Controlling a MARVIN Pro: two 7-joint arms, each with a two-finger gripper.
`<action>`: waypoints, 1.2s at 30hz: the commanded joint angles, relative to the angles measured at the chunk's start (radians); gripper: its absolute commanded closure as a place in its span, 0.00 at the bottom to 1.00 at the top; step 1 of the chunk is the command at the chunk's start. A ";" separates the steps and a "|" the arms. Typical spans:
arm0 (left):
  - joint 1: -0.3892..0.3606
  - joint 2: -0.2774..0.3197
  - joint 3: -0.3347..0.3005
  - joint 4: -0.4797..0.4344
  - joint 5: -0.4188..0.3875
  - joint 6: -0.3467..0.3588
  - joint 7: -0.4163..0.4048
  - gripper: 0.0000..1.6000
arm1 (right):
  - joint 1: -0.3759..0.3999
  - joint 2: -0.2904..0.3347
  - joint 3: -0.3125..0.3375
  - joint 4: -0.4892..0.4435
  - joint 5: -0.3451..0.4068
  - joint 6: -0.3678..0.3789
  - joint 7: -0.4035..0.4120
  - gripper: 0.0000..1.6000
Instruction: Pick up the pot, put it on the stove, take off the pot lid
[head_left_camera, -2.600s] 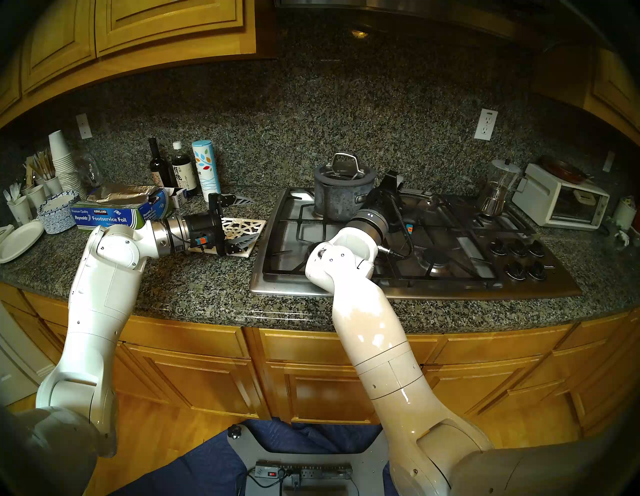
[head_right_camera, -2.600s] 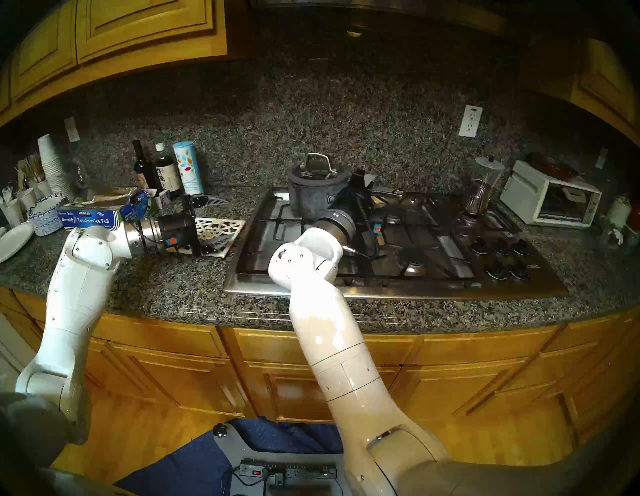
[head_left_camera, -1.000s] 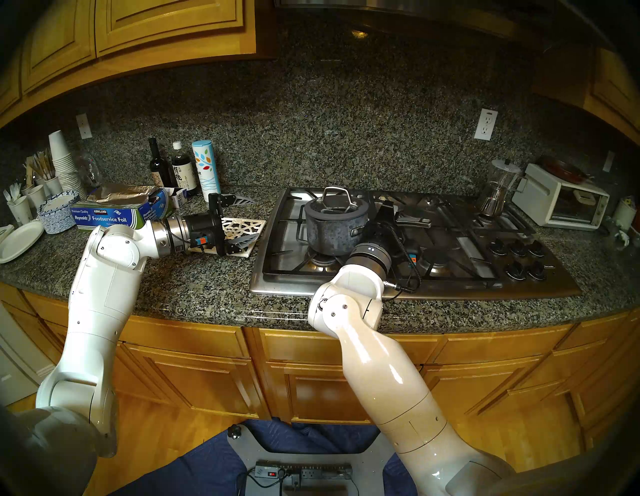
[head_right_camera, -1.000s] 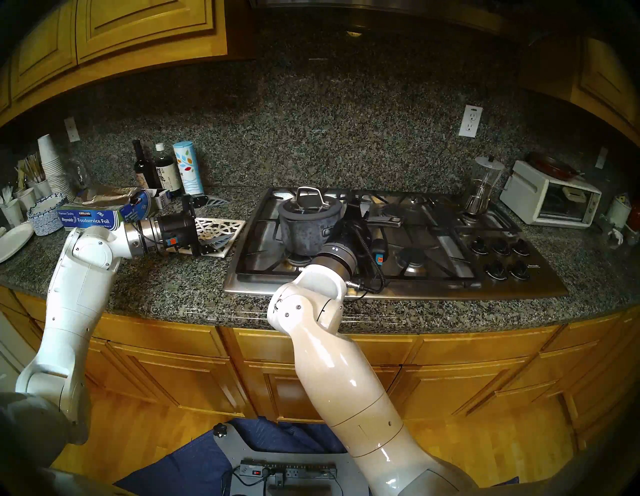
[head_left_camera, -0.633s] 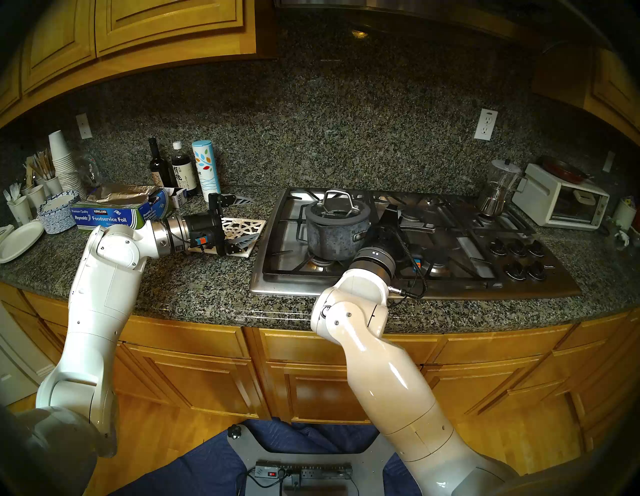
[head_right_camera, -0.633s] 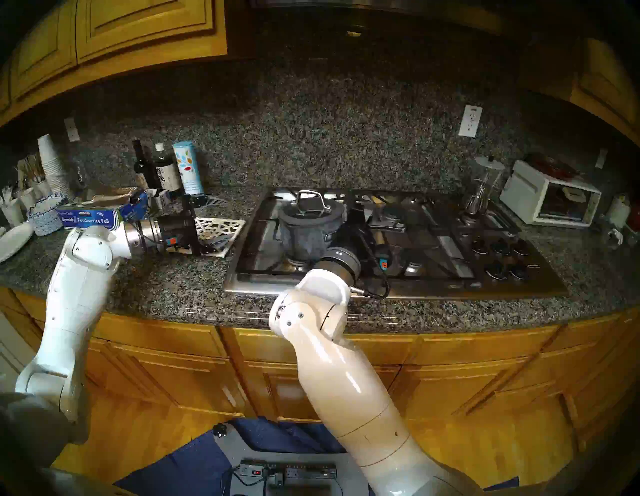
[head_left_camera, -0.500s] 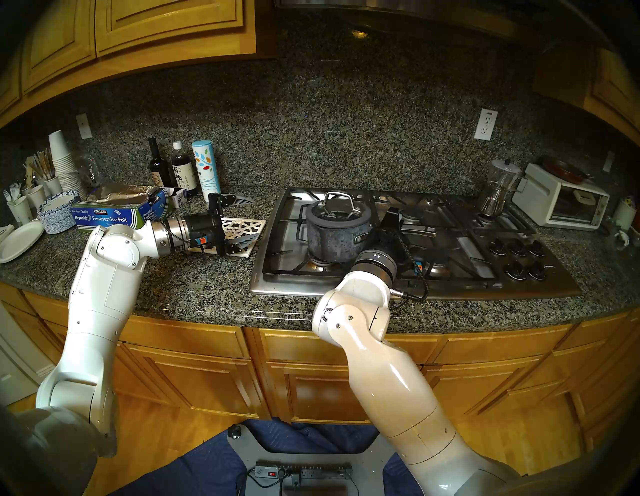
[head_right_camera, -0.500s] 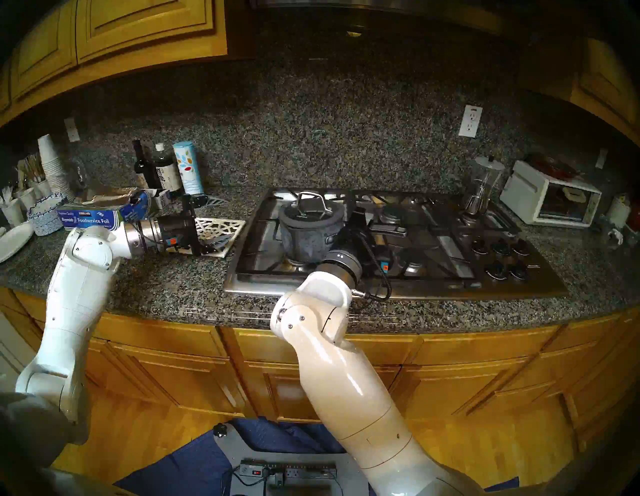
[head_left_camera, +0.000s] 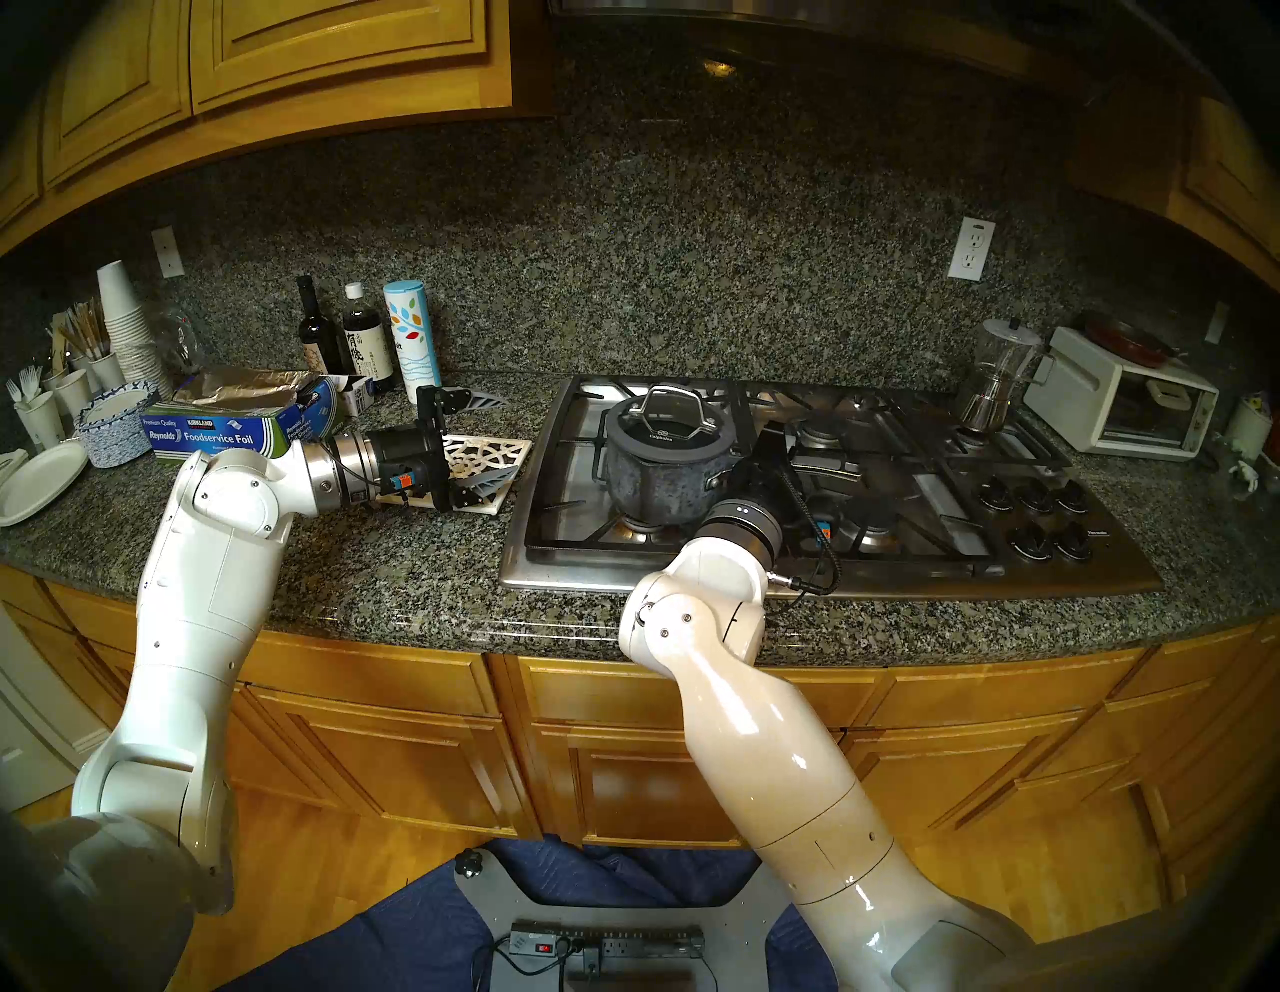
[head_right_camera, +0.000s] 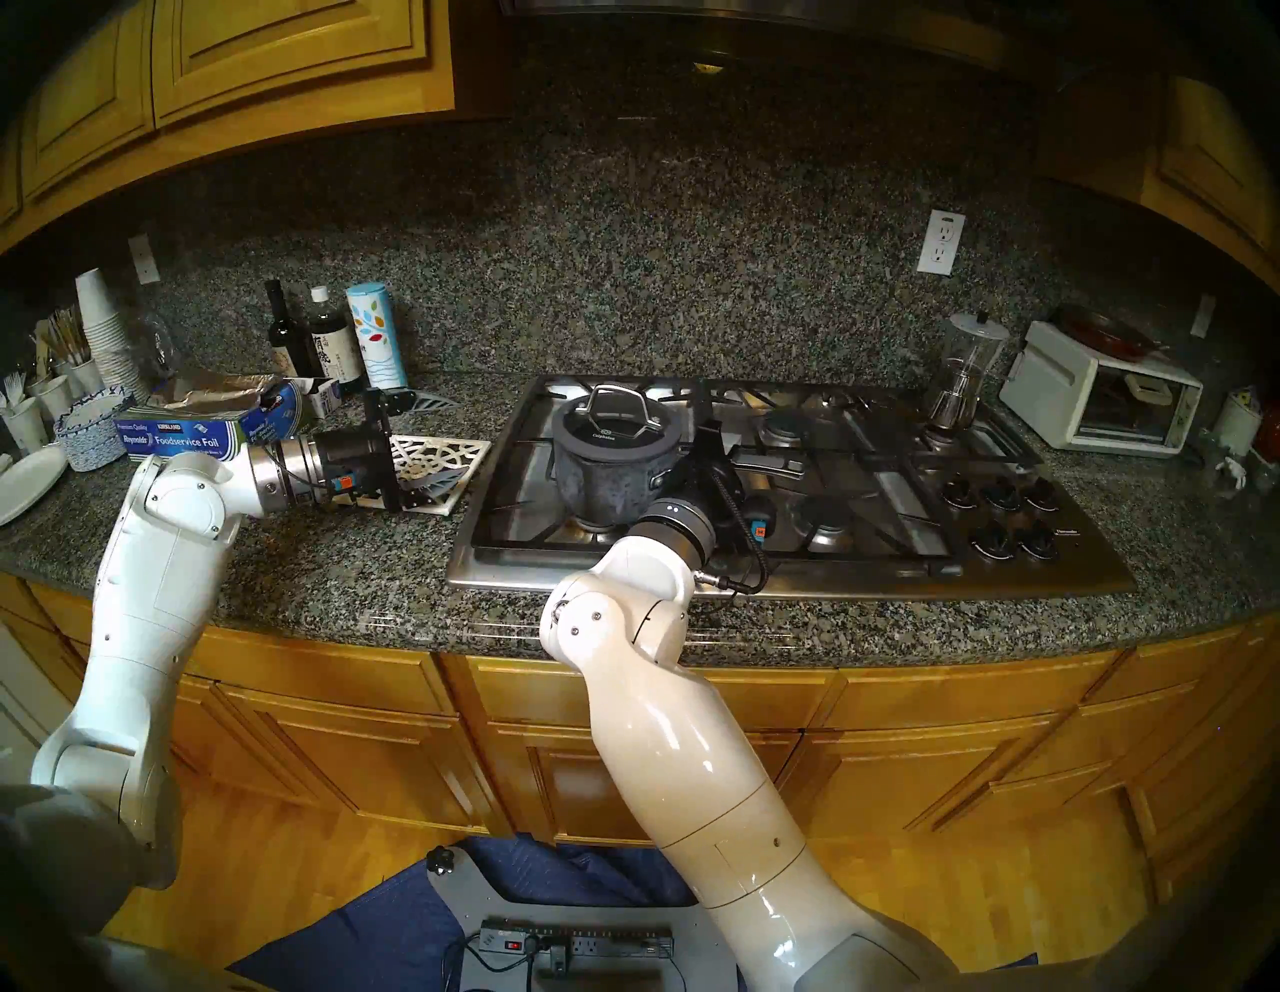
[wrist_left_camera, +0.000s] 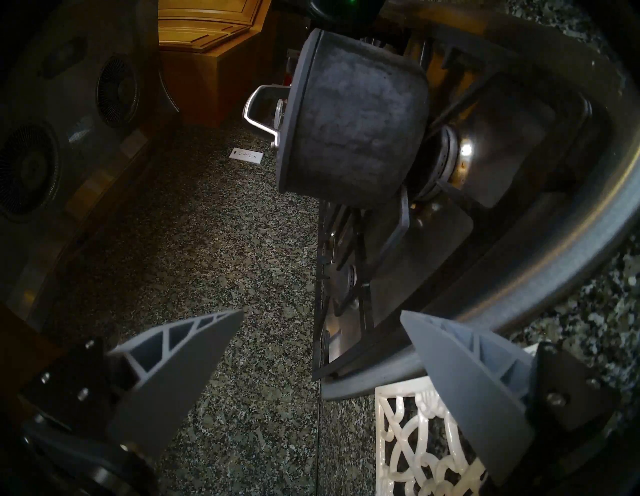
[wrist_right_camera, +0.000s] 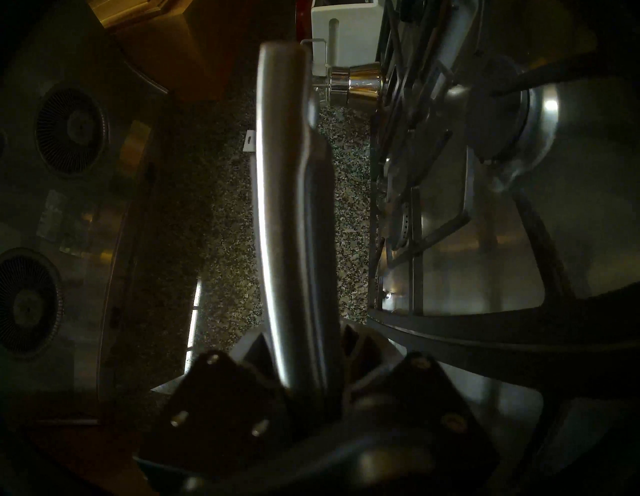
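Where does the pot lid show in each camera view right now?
Head left: pot lid centre, atop the pot.
Head right: lid centre.
Left wrist: sideways, loop handle upper middle.
Right wrist: not in view.
Shared landmark: the stove.

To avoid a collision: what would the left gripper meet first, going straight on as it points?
Probably the pot, beyond the left edge of the stove; depth is unclear, so I cannot be sure.
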 joint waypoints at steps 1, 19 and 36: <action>-0.038 0.002 -0.012 -0.020 -0.012 -0.002 0.010 0.00 | 0.064 -0.024 0.004 -0.013 -0.005 0.002 0.038 1.00; -0.037 0.002 -0.012 -0.020 -0.012 -0.002 0.010 0.00 | 0.064 -0.023 -0.002 -0.040 -0.014 0.002 0.039 1.00; -0.038 0.002 -0.012 -0.020 -0.012 -0.002 0.010 0.00 | 0.054 -0.015 -0.018 -0.066 -0.029 0.002 0.018 0.00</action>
